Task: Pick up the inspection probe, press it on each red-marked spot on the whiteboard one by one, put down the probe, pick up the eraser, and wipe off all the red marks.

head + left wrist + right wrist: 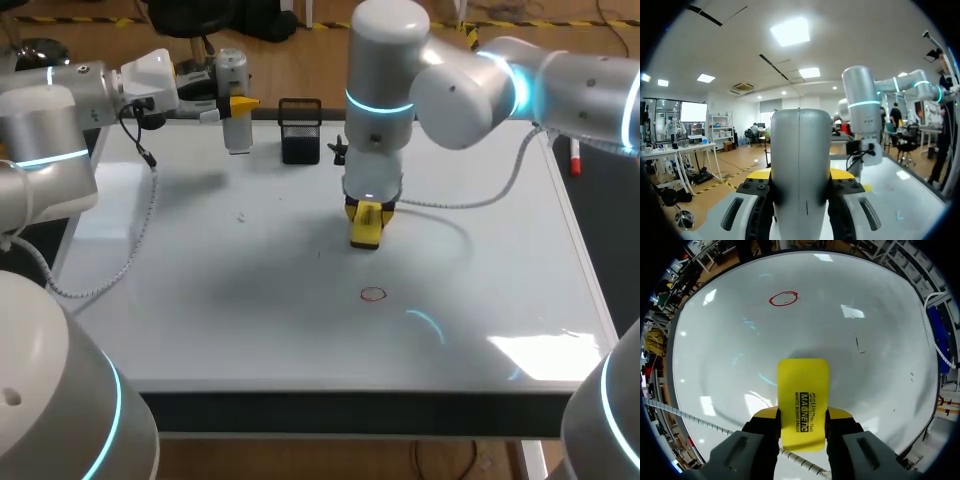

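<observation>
A grey, round-topped inspection probe [234,110] is upright at the whiteboard's far left edge, with my left gripper [236,104] shut on it. In the left wrist view the probe [800,165] fills the space between the left gripper's [800,176] yellow-tipped fingers. Over the middle of the whiteboard [200,320], my right gripper [367,214] points down, shut on a yellow eraser [366,230]. The right wrist view shows the eraser [803,405] clamped in my right gripper [802,416] above the board. One red circle mark [373,294] lies nearer the front edge, ahead of the eraser [783,298].
A black mesh holder [300,130] stands at the board's far edge. The right arm's cable [450,206] loops over the board. The left arm's cable [140,225] hangs along the left side. A red marker [574,158] lies off the board's right edge.
</observation>
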